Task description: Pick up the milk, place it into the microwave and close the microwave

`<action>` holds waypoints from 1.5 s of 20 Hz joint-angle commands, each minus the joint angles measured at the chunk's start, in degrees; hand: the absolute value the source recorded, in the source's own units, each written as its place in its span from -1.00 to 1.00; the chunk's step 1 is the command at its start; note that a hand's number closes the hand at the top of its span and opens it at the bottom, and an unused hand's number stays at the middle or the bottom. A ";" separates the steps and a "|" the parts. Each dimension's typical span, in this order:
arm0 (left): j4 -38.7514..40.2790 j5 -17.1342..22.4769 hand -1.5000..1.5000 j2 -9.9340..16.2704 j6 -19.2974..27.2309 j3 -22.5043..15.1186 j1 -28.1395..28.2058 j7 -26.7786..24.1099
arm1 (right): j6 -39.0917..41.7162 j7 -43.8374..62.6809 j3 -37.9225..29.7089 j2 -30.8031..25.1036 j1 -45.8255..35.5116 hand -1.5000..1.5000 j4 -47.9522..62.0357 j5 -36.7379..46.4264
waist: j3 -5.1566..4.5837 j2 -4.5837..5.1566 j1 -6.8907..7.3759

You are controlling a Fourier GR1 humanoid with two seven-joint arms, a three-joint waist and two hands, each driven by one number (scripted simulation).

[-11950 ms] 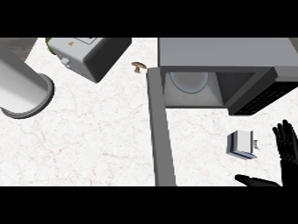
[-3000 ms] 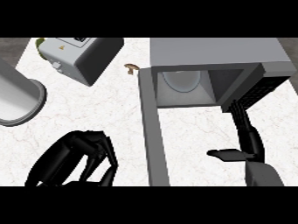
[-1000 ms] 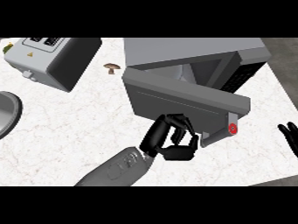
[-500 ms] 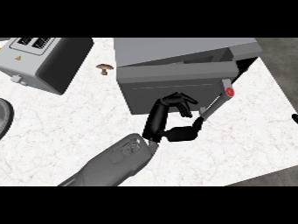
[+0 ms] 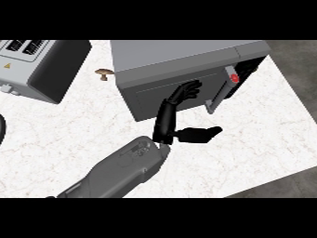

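Now that the door has swung flush with the front of the microwave (image 5: 188, 58), where half a second ago it still stood at an angle, the closing step looks done. The white surface (image 5: 270, 135) carries the microwave at the far middle, and its grey door (image 5: 164, 95) faces the near side, with the handle (image 5: 218, 95) and a red button (image 5: 234, 77) at its right edge. The black control panel shows at that right edge, and the door looks shut. The left forearm (image 5: 120, 172) comes up from the near edge. The left hand (image 5: 178, 109) has its fingers straight and spread, flat against the door, thumb stuck out to the right, holding nothing. The right hand, seen at the right edge a moment earlier, is out of view. The milk shows nowhere on the surface; presumably it sits inside, hidden by the door. A toaster (image 5: 34, 65) stands at the far left. A small brown mushroom (image 5: 104, 73) lies between the toaster and the microwave.
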 commanded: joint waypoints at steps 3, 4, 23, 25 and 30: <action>2.24 4.84 -1.00 0.03 2.37 4.20 -4.22 -1.49 | -2.05 -0.34 -2.23 -2.62 -3.78 1.00 -0.04 3.39 | 0.01 1.07 -0.12; 2.51 4.90 -1.00 0.03 2.48 4.14 -4.54 -2.32 | -1.88 -0.35 -2.32 -2.86 -3.85 1.00 0.46 3.43 | 0.06 1.16 -0.14; 2.61 11.23 -1.00 0.04 1.81 1.65 -4.86 -7.53 | -1.34 0.94 1.75 3.53 -9.71 1.00 8.41 -6.05 | 0.82 2.83 1.84; 3.90 11.99 -1.00 0.03 2.07 2.07 -5.85 -7.74 | 0.15 2.28 2.06 2.68 -9.55 -1.00 9.87 -7.29 | 0.53 2.74 1.27; 4.86 13.40 -1.00 0.03 1.73 1.51 -7.10 -8.44 | 1.76 4.38 2.01 1.84 -11.00 -1.00 13.49 -10.62 | 0.40 2.72 0.51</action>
